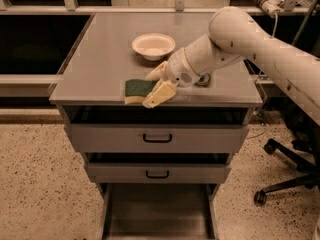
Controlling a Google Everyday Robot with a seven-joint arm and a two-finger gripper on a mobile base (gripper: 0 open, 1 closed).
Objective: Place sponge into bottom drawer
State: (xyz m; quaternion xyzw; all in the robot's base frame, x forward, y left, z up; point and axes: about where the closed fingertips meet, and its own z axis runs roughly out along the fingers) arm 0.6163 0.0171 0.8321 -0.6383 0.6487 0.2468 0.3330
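The sponge (136, 90), dark green on pale yellow foam, lies flat on the grey cabinet top (100, 69) near its front edge. My gripper (149, 90) is at the sponge's right end, low over the top. It is open, with one cream finger (156, 73) behind the sponge and the other finger (160, 95) in front of it. The bottom drawer (157, 215) is pulled out below, showing a plain grey floor with nothing in it.
A white bowl (153, 46) stands on the cabinet top behind the gripper. Two grey drawers with black loop handles (157, 138) sit slightly open above the bottom drawer. An office chair base (287, 181) stands on the speckled floor at the right.
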